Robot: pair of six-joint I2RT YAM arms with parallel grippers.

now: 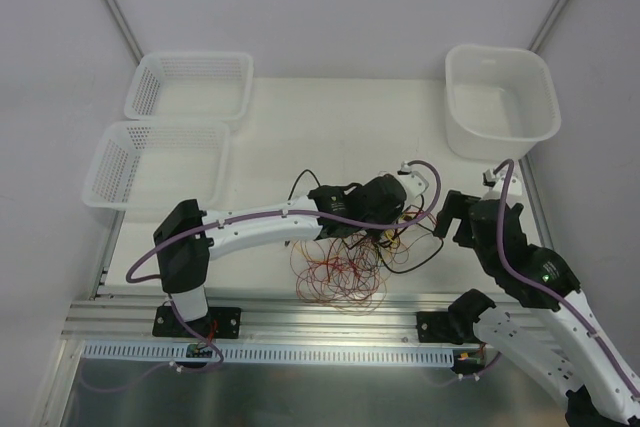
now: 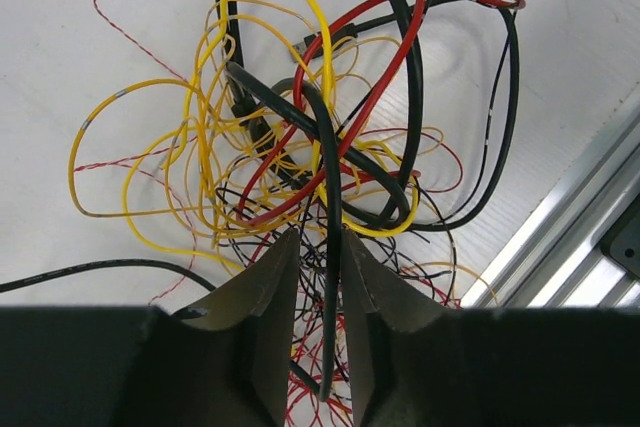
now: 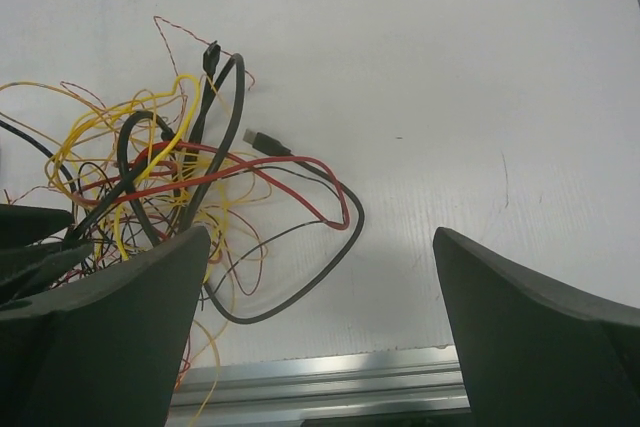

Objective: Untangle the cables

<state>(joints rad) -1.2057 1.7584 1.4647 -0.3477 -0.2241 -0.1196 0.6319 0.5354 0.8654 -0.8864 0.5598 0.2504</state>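
Cables [image 1: 340, 267]: one loose clump of red, yellow and black wire on the table [image 1: 330, 137], about centre and right up against the near rail [image 1: 300, 315].

Left side first. Your left gripper [image 2: 320, 237] hangs over the clump with its jaws drawn narrow. A thick black cable [image 2: 331, 327] runs up between them, close to one finger, and I judge it not yet pinched. That cable passes through the yellow loops [image 2: 200, 137] and under a red cable [image 2: 400, 57].
- Risk: pull it straight up and the whole clump may rise with it, because nothing pins the rest down. The crossings would cinch tighter rather than free.
- Risk: hair-fine strands lie between the fingers beside the black one. Nip those too and you drag several wires at once, or kink them.
- Risk: haul toward the near side and loops may slide onto the rail and catch in its slots.

Right side. Your right gripper [image 3: 320, 237] is spread fully and holds nothing, just right of the clump. A plug end [image 3: 262, 140] lies in front of it, on the clump's right fringe.
- Risk: that plug could hook a loop as its lead is drawn through.
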